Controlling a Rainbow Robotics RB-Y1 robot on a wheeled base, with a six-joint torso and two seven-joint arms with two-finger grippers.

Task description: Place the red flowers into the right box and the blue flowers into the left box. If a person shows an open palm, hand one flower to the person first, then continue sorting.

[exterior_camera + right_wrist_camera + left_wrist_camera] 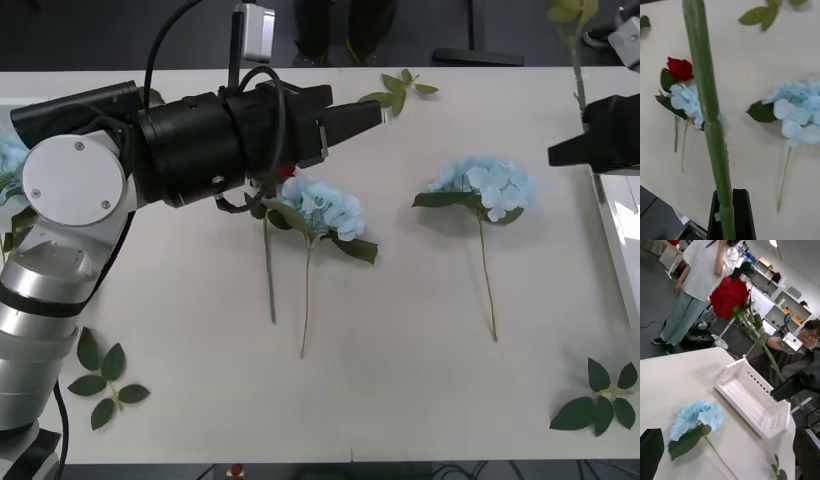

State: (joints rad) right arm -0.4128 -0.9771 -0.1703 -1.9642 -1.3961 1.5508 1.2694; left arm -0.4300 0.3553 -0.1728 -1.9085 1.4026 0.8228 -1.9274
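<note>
The black right gripper [790,388] clamps the thin green stem [709,112] of a deep-red artificial rose [729,298], held above the slotted white plastic tray [752,397]. The black left gripper [375,115] hovers open above the table.

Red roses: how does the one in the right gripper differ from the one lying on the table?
The held rose leans to one side, its stem clamped in the right gripper beside the right box; the table rose lies flat. The held rose hangs free in air; the table rose is tucked against a blue flower, near the open left gripper. Both have deep-red heads and green stems.
</note>
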